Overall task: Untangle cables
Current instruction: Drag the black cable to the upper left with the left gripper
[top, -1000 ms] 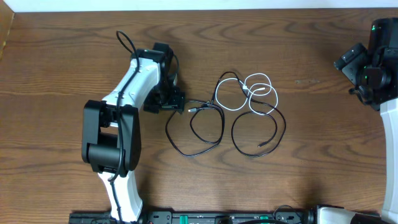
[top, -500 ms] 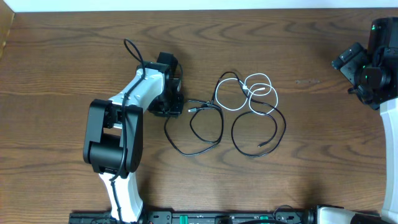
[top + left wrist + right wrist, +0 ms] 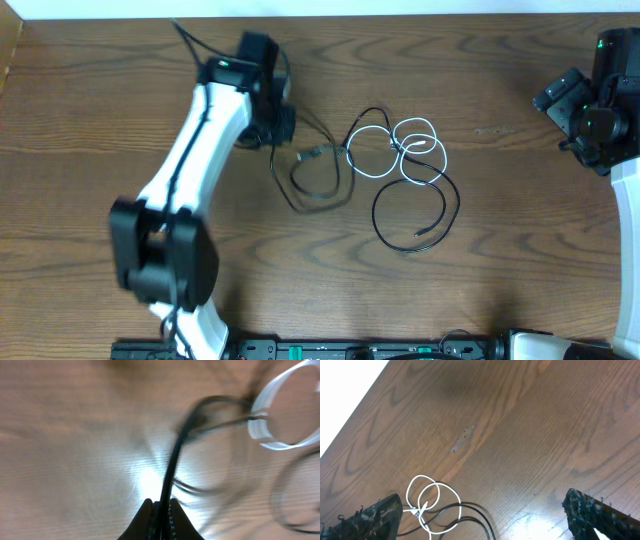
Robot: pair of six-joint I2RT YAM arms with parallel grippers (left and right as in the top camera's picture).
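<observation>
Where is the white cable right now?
In the overhead view the white cable lies in small loops just right of the table's middle, overlapping the black cables, to the right of the left pincer.

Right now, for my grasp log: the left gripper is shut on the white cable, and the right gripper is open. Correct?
Not quite. The left gripper is shut on a black cable, not the white cable; the left wrist view shows the black cord running out from between its fingers. The right gripper is open.
</observation>
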